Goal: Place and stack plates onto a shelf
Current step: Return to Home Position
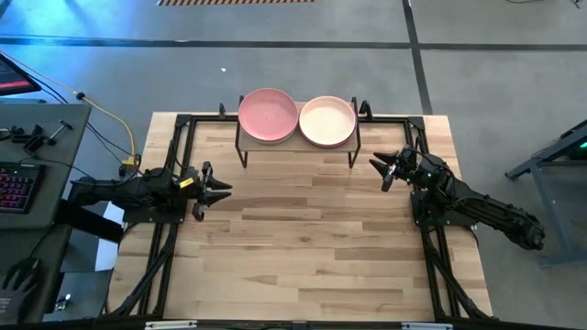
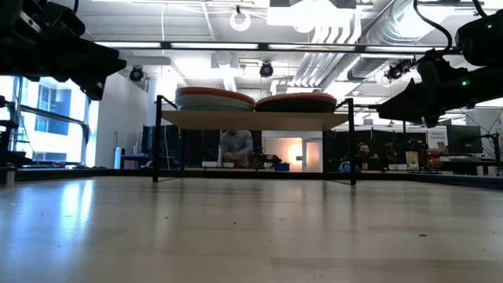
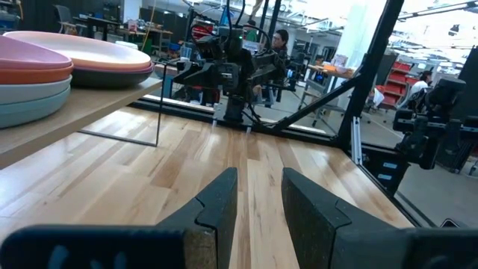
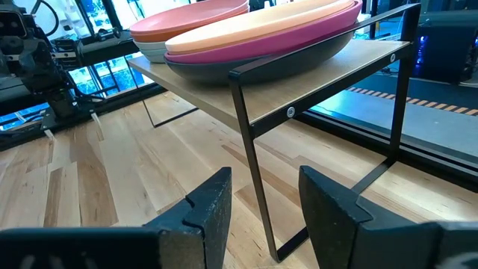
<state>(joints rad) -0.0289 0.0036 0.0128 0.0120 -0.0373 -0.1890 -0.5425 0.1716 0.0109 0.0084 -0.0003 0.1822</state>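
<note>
The shelf (image 1: 298,147) stands at the table's far middle on thin black legs, with two stacks of plates on its wooden top. The left stack (image 1: 268,115) has a pink plate on top, above orange and pale green ones (image 3: 30,75). The right stack (image 1: 327,121) has a cream plate over a magenta and a dark grey one (image 4: 261,41). My left gripper (image 1: 225,190) hovers open at the table's left side, pointing level toward the right. My right gripper (image 1: 376,170) hovers open at the right side, near the shelf's right legs (image 4: 246,149). Neither holds anything.
Bare wooden tabletop (image 1: 303,247) stretches between and in front of the arms. Black frame rails (image 1: 165,247) run along the table's sides. A side desk with a keyboard (image 1: 18,183) and cables stands off the left edge. People sit in the room beyond (image 2: 236,148).
</note>
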